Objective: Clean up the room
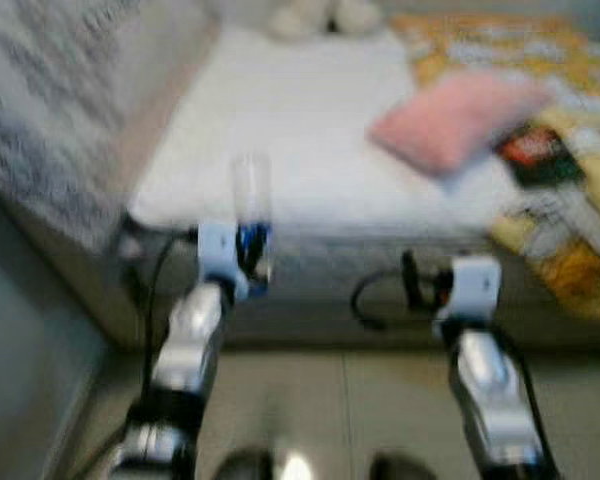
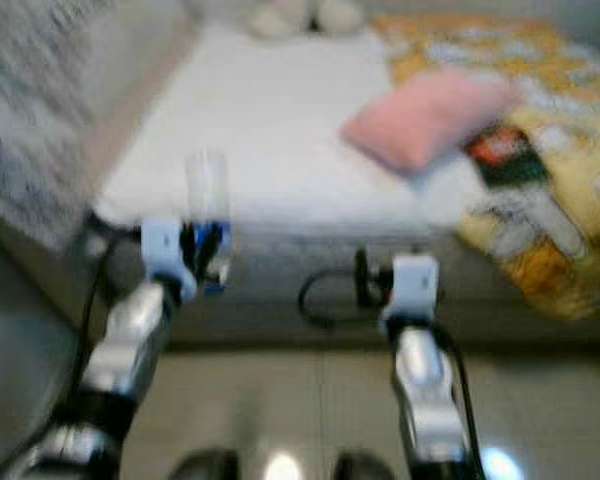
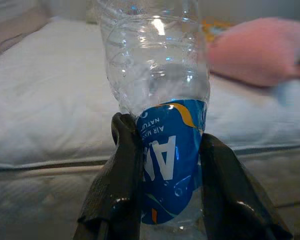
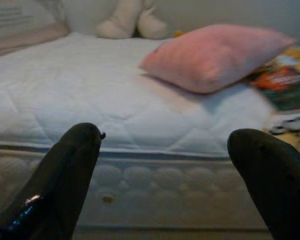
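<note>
My left gripper (image 3: 166,155) is shut on a clear plastic water bottle (image 3: 157,90) with a blue label, held upright in front of the bed's near edge. The same bottle (image 1: 251,190) rises above my left wrist in the eye views. My right gripper (image 4: 176,150) stands open with nothing between its fingers, facing the white mattress (image 4: 80,100). A pink pillow (image 1: 455,115) lies on the mattress toward the right. The eye views are blurred.
A yellow patterned blanket (image 1: 570,200) with a red-and-dark item (image 1: 536,150) on it covers the bed's right side. A pale stuffed toy (image 4: 130,20) sits at the far end. A grey patterned surface (image 1: 50,110) stands on the left. Tiled floor (image 1: 350,410) lies below.
</note>
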